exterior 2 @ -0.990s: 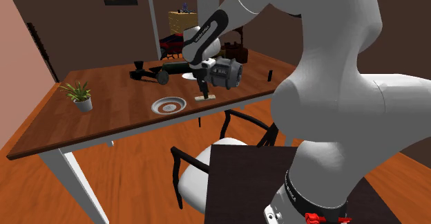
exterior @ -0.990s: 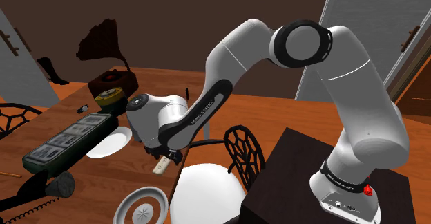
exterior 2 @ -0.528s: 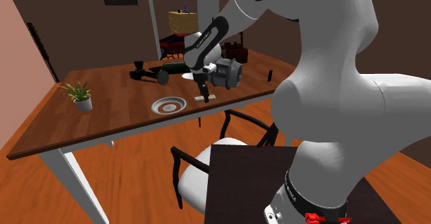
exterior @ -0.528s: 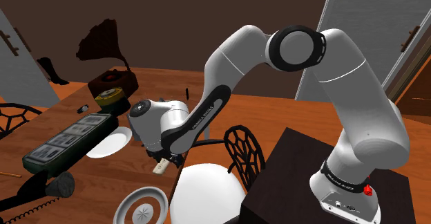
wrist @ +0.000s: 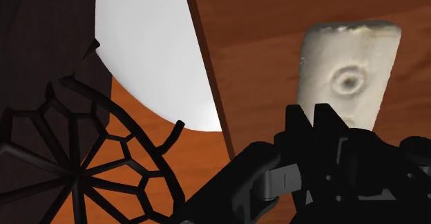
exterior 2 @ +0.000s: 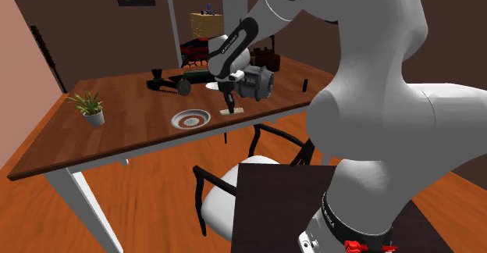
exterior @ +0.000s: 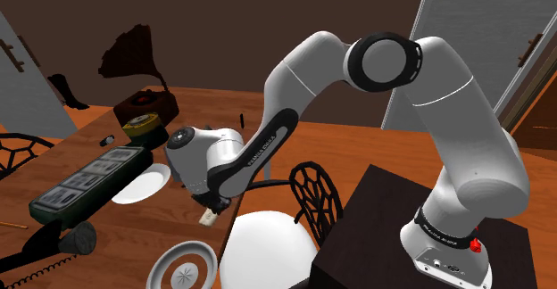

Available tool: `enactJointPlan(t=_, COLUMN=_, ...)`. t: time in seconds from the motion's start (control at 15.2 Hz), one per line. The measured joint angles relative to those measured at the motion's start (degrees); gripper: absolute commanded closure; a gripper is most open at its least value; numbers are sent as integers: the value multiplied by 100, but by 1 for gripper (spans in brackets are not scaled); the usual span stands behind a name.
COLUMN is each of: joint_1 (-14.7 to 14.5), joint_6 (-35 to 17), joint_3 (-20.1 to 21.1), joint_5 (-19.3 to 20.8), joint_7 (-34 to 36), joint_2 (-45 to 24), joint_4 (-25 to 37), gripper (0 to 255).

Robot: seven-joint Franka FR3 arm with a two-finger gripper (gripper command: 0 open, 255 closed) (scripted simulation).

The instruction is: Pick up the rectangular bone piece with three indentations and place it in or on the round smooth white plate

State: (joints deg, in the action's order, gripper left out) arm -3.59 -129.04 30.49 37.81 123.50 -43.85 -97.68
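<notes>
The pale rectangular bone piece (wrist: 351,77) lies flat on the wooden table (exterior: 107,234), near its edge, with a round dent showing in its top. My black gripper (wrist: 330,122) stands right over its near end, shut on the bone piece. Seen from the shoulder, the gripper (exterior: 212,209) points down at the piece (exterior: 207,217). In the second exterior view the gripper (exterior 2: 229,105) meets the piece (exterior 2: 232,112) on the tabletop. The round smooth white plate (exterior: 143,185) sits a short way off toward the shoulder view's left, partly behind my wrist.
A patterned round dish (exterior: 183,265) lies near the table edge, close to the piece. A black chair with a white seat (exterior: 268,251) stands under that edge. A long dark device (exterior: 85,182), a gramophone (exterior: 141,100) and a potted plant (exterior 2: 92,109) also occupy the table.
My gripper came down onto the bone piece and its fingers went from open to shut on it. The piece stays on the table.
</notes>
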Motion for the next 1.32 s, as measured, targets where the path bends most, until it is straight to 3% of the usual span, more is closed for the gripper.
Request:
enactJointPlan(t=0.33, joint_1=31, joint_6=5, joint_3=-16, joint_5=0, joint_7=-26, joint_2=-21, joint_4=-49, gripper=255)
enactJointPlan(t=0.4, joint_1=31, joint_6=5, joint_3=-15, joint_5=0, joint_7=-26, joint_2=-19, joint_4=-48, gripper=0)
enactJointPlan(t=0.46, joint_1=30, joint_6=9, joint_3=-13, joint_5=-2, joint_7=-26, joint_2=-15, joint_4=-49, gripper=0)
enactJointPlan(t=0.66, joint_1=623, joint_6=-301, joint_3=335, joint_5=-388, joint_7=-713, joint_2=-28, joint_4=-21, gripper=0)
enactJointPlan(t=0.79, joint_1=835, joint_6=-434, joint_3=452, joint_5=-511, joint_7=-967, joint_2=-57, joint_4=-28, gripper=0)
enactJointPlan(t=1.32, joint_1=759, joint_6=-754, joint_3=291, joint_5=-356, joint_7=-960, joint_2=-423, joint_4=69, gripper=0)
